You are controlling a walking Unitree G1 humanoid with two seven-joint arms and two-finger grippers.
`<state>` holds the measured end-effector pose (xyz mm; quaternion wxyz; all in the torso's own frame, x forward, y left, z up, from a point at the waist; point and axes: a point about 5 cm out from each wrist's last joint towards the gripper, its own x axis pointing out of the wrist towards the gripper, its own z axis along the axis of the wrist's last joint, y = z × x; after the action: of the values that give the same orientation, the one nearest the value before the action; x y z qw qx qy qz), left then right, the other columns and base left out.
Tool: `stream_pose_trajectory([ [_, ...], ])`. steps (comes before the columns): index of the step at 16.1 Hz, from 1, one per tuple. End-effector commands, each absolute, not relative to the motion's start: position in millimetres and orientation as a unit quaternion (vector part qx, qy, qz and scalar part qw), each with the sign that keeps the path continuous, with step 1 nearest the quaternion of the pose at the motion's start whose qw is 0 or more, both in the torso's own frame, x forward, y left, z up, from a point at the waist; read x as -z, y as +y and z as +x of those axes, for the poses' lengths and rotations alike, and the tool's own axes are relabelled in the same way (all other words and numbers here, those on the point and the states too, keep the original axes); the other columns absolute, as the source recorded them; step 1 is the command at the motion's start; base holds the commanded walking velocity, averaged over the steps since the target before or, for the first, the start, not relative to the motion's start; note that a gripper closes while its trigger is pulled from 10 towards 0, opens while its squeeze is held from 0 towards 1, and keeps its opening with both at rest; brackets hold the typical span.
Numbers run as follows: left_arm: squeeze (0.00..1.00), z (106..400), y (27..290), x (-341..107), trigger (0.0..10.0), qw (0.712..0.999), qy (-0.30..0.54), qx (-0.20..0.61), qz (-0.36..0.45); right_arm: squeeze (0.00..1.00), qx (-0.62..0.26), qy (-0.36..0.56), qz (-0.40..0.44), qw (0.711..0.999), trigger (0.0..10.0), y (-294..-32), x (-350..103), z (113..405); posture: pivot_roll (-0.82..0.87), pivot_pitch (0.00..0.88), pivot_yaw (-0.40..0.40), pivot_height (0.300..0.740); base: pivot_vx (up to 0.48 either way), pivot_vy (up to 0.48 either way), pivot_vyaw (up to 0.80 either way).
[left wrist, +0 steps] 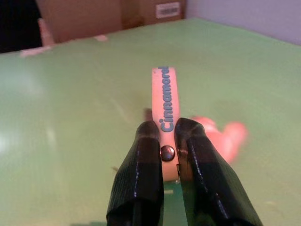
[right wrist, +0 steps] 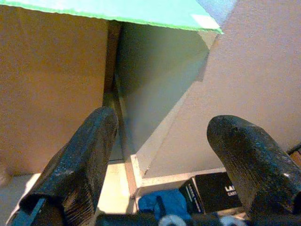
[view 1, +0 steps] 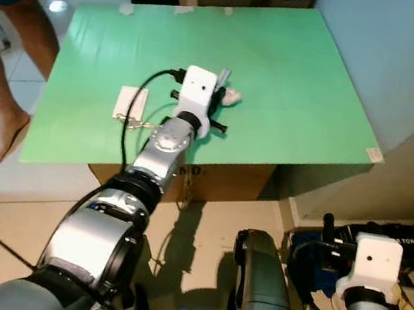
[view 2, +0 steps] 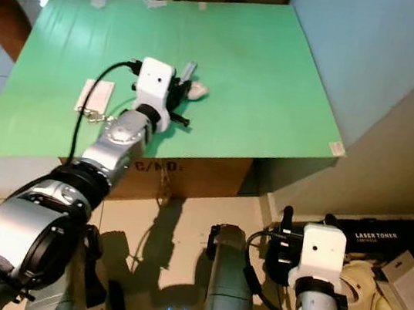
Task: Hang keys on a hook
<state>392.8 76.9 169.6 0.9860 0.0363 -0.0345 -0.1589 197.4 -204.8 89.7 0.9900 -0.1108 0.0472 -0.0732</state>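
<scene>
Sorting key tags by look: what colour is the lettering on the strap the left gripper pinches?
Blue lettering on a pale pink strap, clearest in the left wrist view, where the left gripper pinches it.

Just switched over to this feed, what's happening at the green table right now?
The left gripper is out over the green sheet-covered table, its jaws shut on a pale strap printed "Cinnamoroll"-style lettering, part of the key bunch. A white rectangular hook plate lies flat on the table beside the left arm, apart from the strap, so nothing hangs on it yet. The right gripper hangs idle and open beside the table. A person's legs stand at the table's far left.
</scene>
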Motion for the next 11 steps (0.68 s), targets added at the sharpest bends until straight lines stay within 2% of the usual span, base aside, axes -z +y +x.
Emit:
stream_pose_trajectory([
  [1, 0.00, 393.6, 82.5, -173.7, 0.0, 0.986, -0.042, 0.157, 0.032, 0.00, 0.073, 0.049, -0.109, 0.990, 10.0, -204.7, -87.3, 198.6, -0.34, 0.136, 0.048, 0.543, 0.000, 0.000, 0.00],
  [6, 0.00, 397.5, 91.2, -203.6, 0.0, 0.986, -0.076, 0.143, -0.032, 0.00, 0.063, 0.042, -0.106, 0.991, 10.0, -200.9, -85.7, 209.8, -0.30, 0.112, 0.050, 0.543, 0.000, 0.000, 0.00],
  [9, 0.00, 391.6, 94.5, -206.1, 0.0, 0.986, -0.086, 0.144, -0.012, 0.00, 0.060, 0.038, -0.104, 0.992, 10.0, -199.6, -85.0, 215.4, -0.28, 0.084, 0.060, 0.543, 0.000, 0.000, 0.00],
  [11, 0.00, 383.8, 107.7, -196.6, 0.0, 0.988, -0.072, 0.138, 0.015, 0.00, 0.060, 0.035, -0.097, 0.993, 10.0, -198.6, -83.7, 220.6, -0.27, 0.070, 0.064, 0.543, 0.000, 0.000, 0.00],
])
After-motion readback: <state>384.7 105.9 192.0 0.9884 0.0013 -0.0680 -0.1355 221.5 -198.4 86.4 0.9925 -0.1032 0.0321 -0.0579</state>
